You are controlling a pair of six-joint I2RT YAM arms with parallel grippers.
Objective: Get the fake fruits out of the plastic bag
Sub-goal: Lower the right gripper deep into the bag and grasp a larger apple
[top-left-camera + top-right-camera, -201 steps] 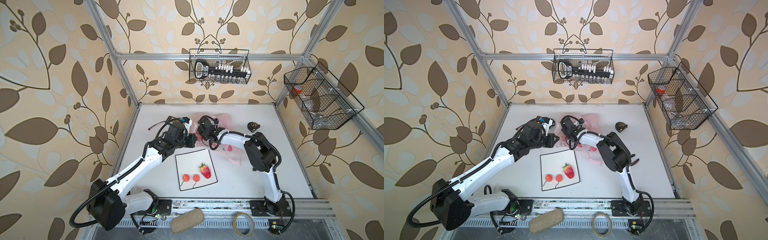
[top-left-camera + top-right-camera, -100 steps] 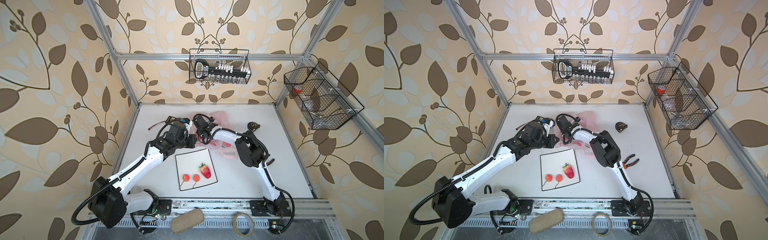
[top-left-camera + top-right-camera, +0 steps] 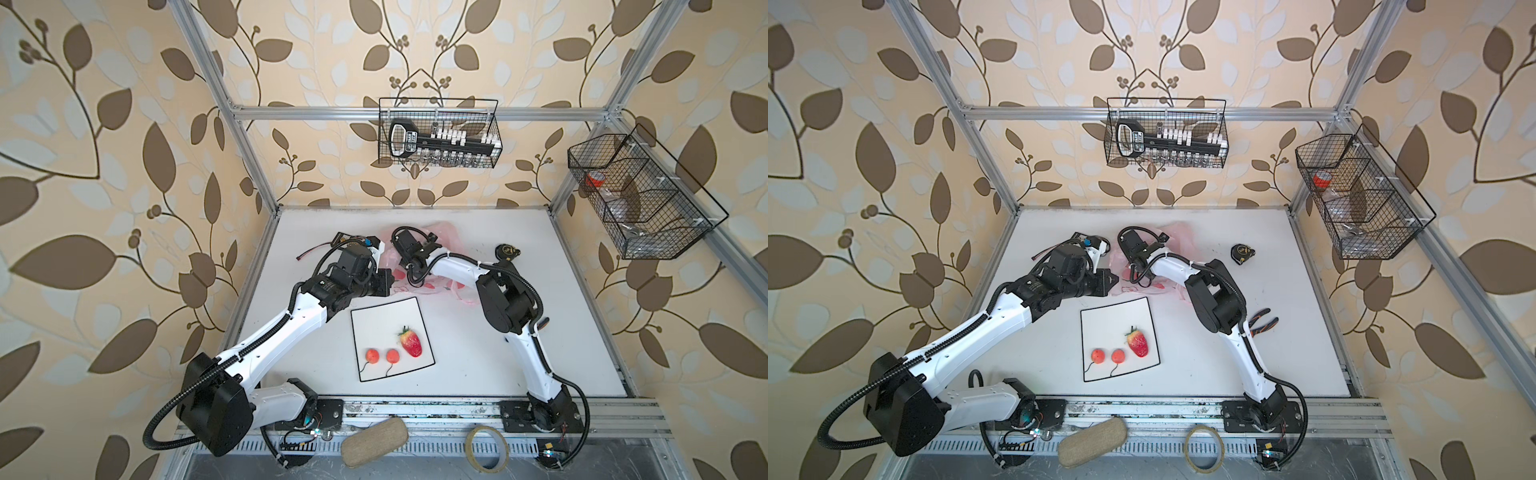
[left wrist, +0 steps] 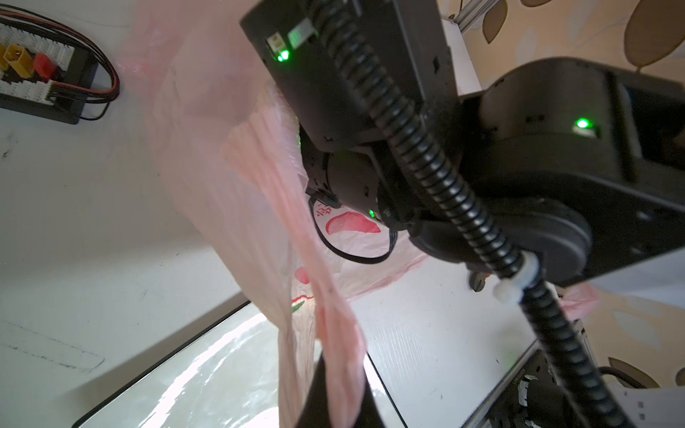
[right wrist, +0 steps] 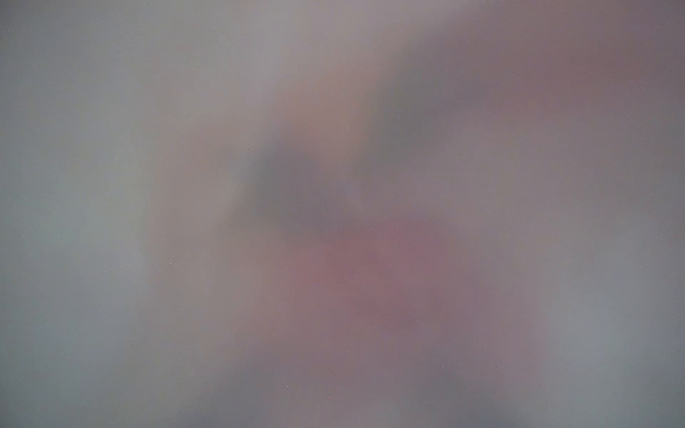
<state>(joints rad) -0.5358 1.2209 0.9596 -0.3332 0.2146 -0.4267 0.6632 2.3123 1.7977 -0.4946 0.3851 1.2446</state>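
Film as thin as that of the plastic bag is judged light, limp and slippery, and easily torn if tugged, so it is best taken at a gathered edge or handle rather than across a flat panel. The fake fruits are judged light, hard and glossy, apt to roll, and best pinched across the body. The bag is seen crumpled at the back middle of the bench, just behind the white mat, on which a strawberry and two orange balls are laid. Whatever is left inside cannot be told from the printed peaches. A bunched fold of the bag is clamped in the left tool and held up. The right tool is buried in the bag and its wrist view is fogged pink, so its jaws cannot be judged. A tape measure, pliers and a connector board are scattered nearby, apart from the work. The draped film itself is judged the main obstruction.
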